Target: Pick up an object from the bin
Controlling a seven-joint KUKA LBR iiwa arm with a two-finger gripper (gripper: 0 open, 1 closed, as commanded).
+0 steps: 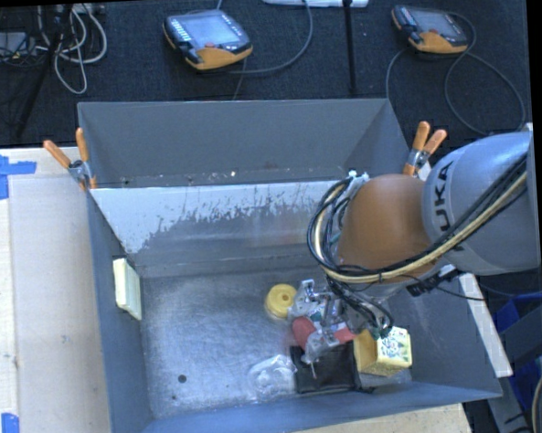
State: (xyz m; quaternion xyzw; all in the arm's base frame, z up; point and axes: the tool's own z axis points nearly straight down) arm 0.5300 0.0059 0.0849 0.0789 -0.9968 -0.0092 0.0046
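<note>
Clutter crowds one front corner of the bin (196, 335), so my hand (319, 325) hangs low there over a red piece (302, 331) beside a yellow disc (280, 301); clenched or not, I cannot tell.

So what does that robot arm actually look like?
The arm is a thick, rounded silver-grey tube with dark letters on its side. Its wrist wears a smooth orange-brown cover, looped by black and cream cables. Below it is a small claw of bare metal.
</note>
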